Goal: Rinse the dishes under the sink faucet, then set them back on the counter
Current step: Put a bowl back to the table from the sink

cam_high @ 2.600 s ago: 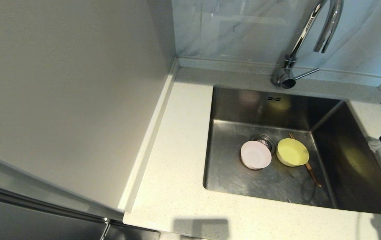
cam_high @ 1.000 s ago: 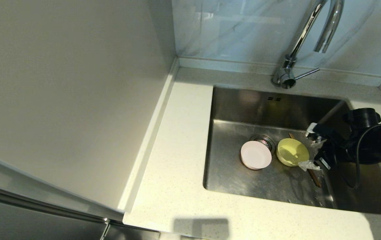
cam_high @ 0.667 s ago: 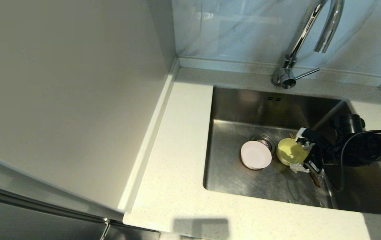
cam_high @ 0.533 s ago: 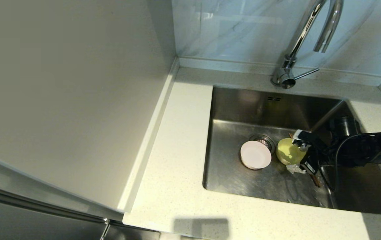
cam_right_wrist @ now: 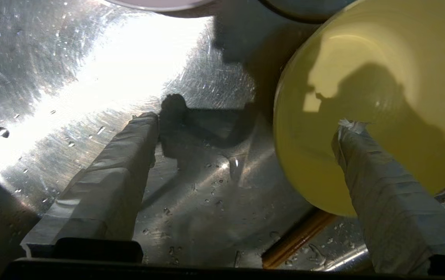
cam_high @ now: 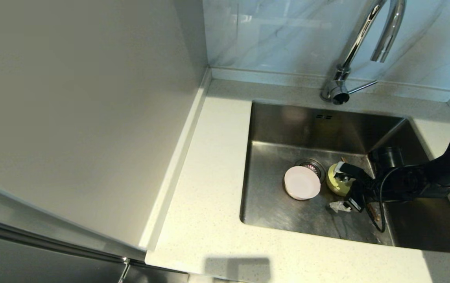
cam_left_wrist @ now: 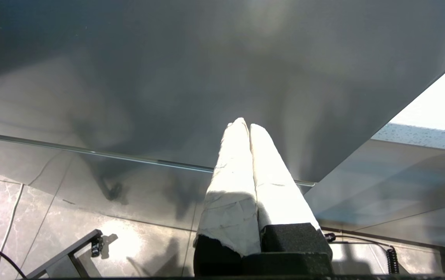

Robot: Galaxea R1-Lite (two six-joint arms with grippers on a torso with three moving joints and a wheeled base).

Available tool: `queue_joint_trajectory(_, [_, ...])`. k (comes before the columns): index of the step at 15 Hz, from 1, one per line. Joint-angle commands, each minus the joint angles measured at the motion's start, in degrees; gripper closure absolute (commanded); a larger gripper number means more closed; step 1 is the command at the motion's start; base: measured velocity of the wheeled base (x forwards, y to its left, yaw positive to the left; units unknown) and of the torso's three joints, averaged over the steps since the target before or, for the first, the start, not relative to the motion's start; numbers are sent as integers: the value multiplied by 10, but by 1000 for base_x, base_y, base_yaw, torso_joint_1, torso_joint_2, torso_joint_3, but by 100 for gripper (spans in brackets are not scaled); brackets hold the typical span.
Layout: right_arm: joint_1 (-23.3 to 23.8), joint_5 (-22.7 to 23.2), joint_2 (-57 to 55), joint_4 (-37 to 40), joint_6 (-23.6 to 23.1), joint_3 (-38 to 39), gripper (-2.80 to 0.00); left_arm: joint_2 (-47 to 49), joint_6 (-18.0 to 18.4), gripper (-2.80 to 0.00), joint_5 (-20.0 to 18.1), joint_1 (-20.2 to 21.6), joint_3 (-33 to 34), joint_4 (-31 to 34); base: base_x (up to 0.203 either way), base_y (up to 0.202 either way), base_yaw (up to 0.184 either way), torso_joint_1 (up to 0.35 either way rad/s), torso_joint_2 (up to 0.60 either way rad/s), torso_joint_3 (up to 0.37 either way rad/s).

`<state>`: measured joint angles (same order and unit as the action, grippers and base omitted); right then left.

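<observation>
Right claw point(cam_high: 342, 188) spread, straddling yellow bowl point(cam_high: 334, 181) rim.

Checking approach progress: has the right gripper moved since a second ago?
Yes. The right gripper has gone leftward across the sink floor toward the drain strainer, open, one finger now over the yellow bowl, the other outside its rim.
</observation>
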<state>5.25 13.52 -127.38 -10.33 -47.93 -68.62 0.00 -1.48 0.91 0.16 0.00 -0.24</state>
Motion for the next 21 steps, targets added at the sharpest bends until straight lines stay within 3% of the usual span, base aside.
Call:
queue_joint_trajectory(1, [0,-2,-18,0,3,-9,-280,-2,0,0,1,0,0,0,0,0,0,0,0,0])
queue_joint_trajectory(3, [0,-5,-29,0,9,-25,-280,-2,0,0,1,0,0,0,0,0,0,0,0,0])
queue_joint_trajectory(4, [1,-6,-34,0,10,-31,0,-2,0,0,1,0,0,0,0,0,0,0,0,0])
queue_joint_trajectory(16, [5,-10,-21,2,14,-30,0,-2,0,0,1,0,0,0,0,0,0,0,0,0])
queue_joint_trajectory(21, [6,-7,77,3,76,0,0,-2,0,0,1,0,0,0,0,0,0,0,0,0])
